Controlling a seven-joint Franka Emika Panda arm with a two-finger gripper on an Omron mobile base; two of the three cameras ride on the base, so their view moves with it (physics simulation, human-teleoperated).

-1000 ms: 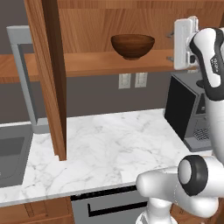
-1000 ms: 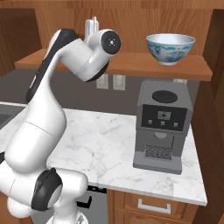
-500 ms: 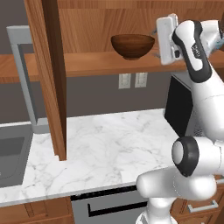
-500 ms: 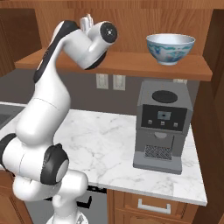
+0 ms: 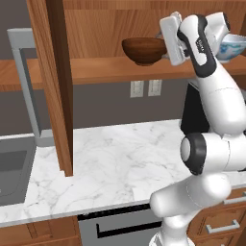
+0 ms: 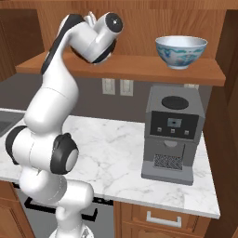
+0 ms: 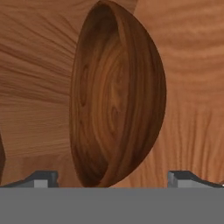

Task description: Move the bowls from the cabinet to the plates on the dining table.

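moved: your arm swung left along the cabinet shelf since a second ago; the hand was out by the right edge of the left base view, now it sits right beside the brown bowl. Base did not drive, counter and shelf hold the same spots.
cabinet (image 5: 57, 81): open door hangs at the left of the left base view, wooden shelf runs across behind it, same as before.
brown bowl (image 5: 144, 50): dark wood, upright on the shelf, unmoved. In the hand view it fills the middle, rolled on its side by the camera, rim toward the left (image 7: 118, 96).
gripper (image 7: 113, 178): you have it at shelf height, aimed at the brown bowl from its right side; the hand body sits just beside the bowl in the left base view. Jaws spread wide, one tip at each bottom corner of the hand view, bowl's edge between them, nothing clamped. Can't tell if a tip touches the bowl.
white bowl (image 6: 181, 51): blue pattern, upright on the shelf above the coffee machine (image 6: 173, 135), well apart from the hand, unmoved. In the left base view your arm covers only its left edge.
counter (image 5: 115, 163): marble top below the shelf, unchanged.
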